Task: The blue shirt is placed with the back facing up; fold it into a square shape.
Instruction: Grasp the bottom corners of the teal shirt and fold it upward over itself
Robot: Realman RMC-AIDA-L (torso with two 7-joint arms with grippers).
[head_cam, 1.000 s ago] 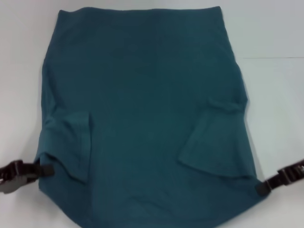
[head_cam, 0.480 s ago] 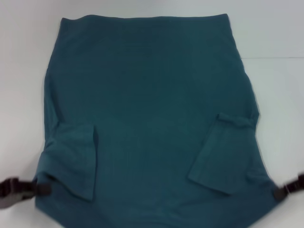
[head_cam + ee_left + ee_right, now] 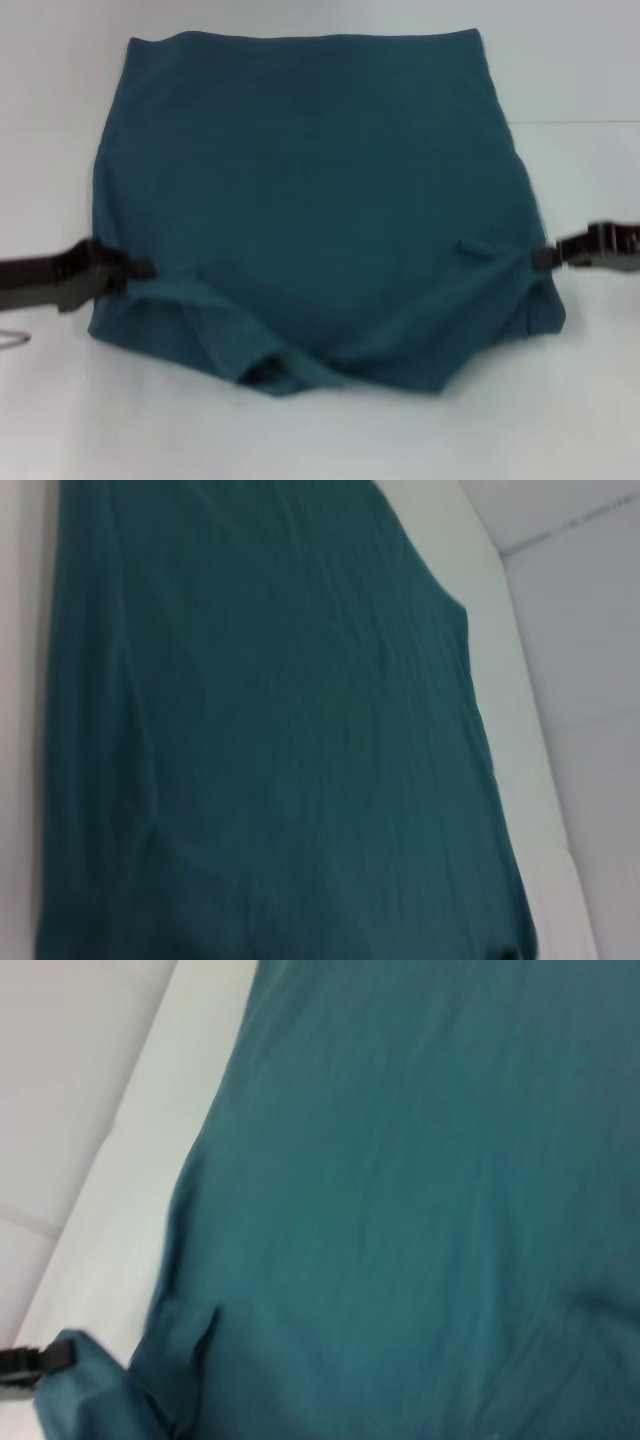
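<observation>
While the white table (image 3: 600, 70) carries it, the blue shirt (image 3: 310, 180) is seen spread back-up across the middle of the surface, its far hem lying flat and its near part lifted and doubled toward the middle, so that a slack, wrinkled roll sags between the two sides. From that sag and those creases the cloth can be judged soft, light and limp: no shape of its own will be held, and any unsupported span is likely to droop or slide. Hold is therefore best taken at the outer side edges, where the doubled layers meet, both layers being pinched together so that the fold is carried level. The left gripper (image 3: 148, 268) is found at the shirt's left edge, its jaws closed on the fabric there; the right gripper (image 3: 538, 258) is placed at the right edge, likewise clamped on a pinch of cloth. A small folded tab (image 3: 475, 247), probably a sleeve, is seen just beside the right gripper.
</observation>
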